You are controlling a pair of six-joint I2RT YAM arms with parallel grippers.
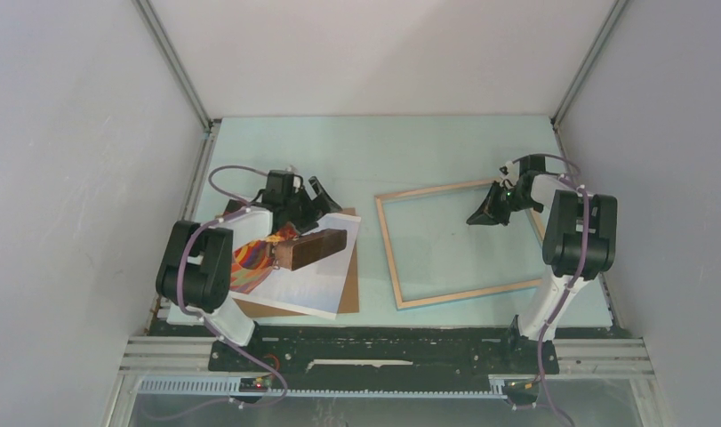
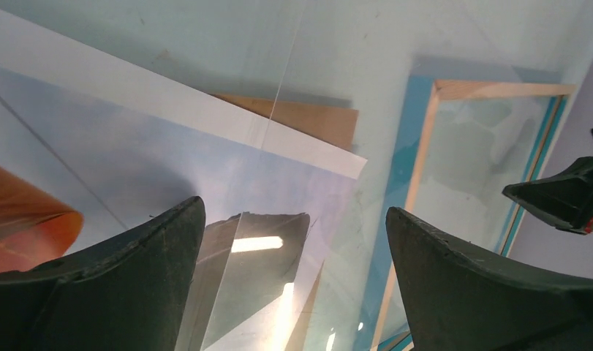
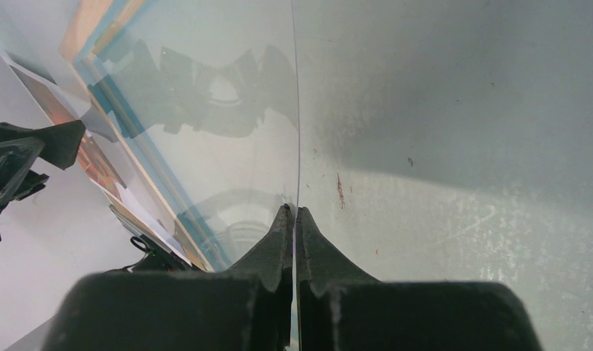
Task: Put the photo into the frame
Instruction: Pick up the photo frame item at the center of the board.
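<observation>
My left gripper (image 2: pixel 295 207), jaws wide, hovered above the photo (image 2: pixel 169 161). The frame (image 2: pixel 419 168) lay to its right, by my right gripper (image 3: pixel 294 210), which was pinched closed.

Brown backing board (image 1: pixel 349 292), seemingly clear pane (image 3: pixel 227 168)

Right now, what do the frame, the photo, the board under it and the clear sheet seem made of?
The frame: light bare-looking wood, blue painted edge.
The photo: thin paper print, white border.
The board: matte brown, likely cardboard or fibreboard.
The clear sheet pinched in the right gripper: transparent, mirror-like reflections; glass or acrylic, cannot tell.
</observation>
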